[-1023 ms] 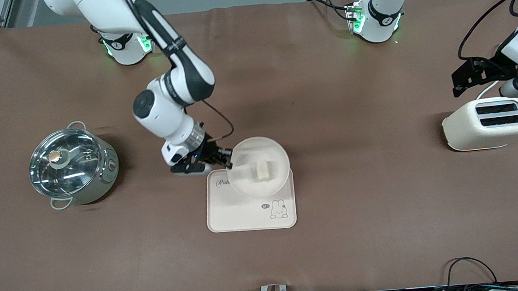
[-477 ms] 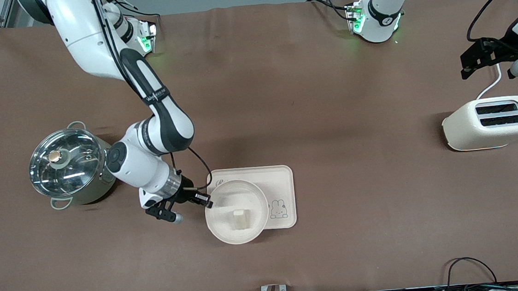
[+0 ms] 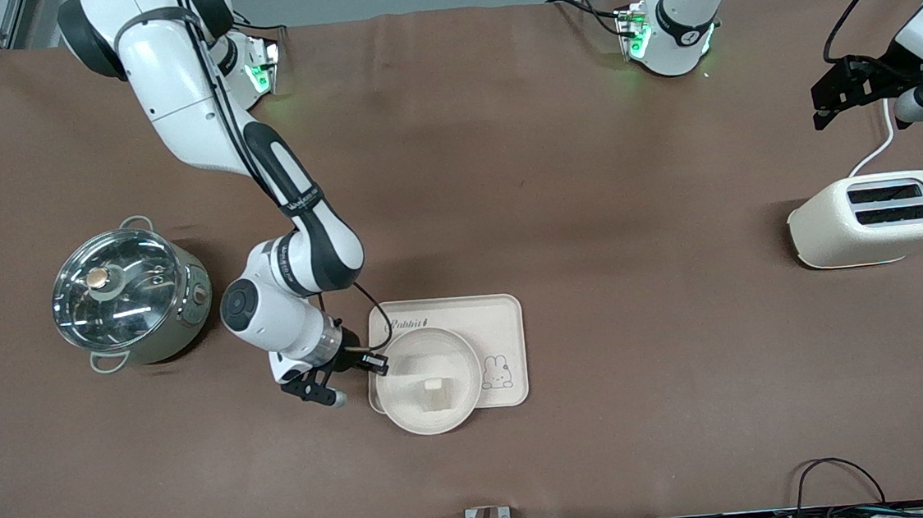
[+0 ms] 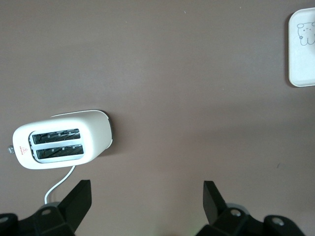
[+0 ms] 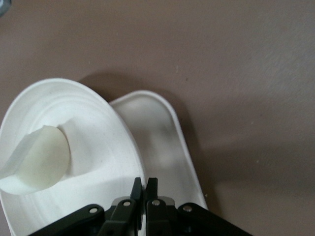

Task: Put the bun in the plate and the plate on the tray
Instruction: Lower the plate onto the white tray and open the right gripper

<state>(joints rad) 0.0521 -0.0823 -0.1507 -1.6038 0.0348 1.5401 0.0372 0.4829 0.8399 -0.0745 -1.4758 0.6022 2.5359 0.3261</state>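
Right gripper [image 3: 374,366] is pinched tight on the rim of the plate [image 3: 407,403], at the edge toward the right arm's end of the table; in the right wrist view its fingers [image 5: 136,190] press together on that rim with no gap showing. Over the tray [image 3: 499,314] the plate covers the part nearer the front camera, and its near edge hangs past the tray's border over the brown table [image 3: 589,199]. Whether the plate rests flat or is held slightly up, I cannot tell. On the plate stands the bun [image 3: 435,394], about at its middle. Off at the left arm's end, the left gripper [image 3: 828,102] waits in the air above the table beside the toaster [image 3: 874,218], fingers [image 4: 78,201] spread wide with nothing between them. A lidded steel pot [image 3: 131,295] stands at the right arm's end.
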